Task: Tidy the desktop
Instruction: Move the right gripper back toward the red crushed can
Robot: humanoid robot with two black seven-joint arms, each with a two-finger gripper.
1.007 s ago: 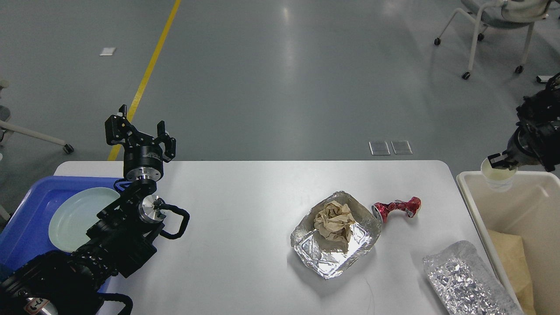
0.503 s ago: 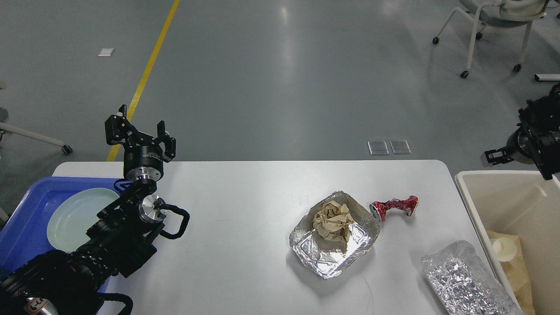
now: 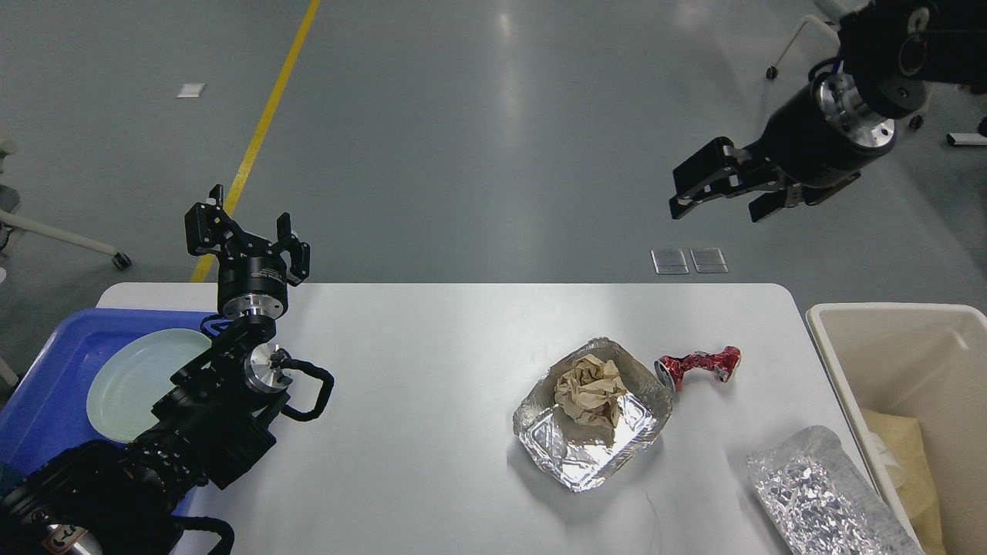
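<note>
The white desktop fills the lower view. On it lie a foil tray holding a crumpled brown paper ball, a crushed red can to its right, and a foil-wrapped bundle at the front right. My left gripper is open and empty, raised over the table's back left edge. My right gripper is open and empty, high above the floor beyond the table's back right.
A blue tray with a pale green plate sits at the left edge. A cream bin stands at the right, with brown paper inside. A wheeled chair stands on the floor at the back right.
My right gripper let a white cup drop into the cream bin, then swung up and left, away from the bin. The left arm has not moved.
</note>
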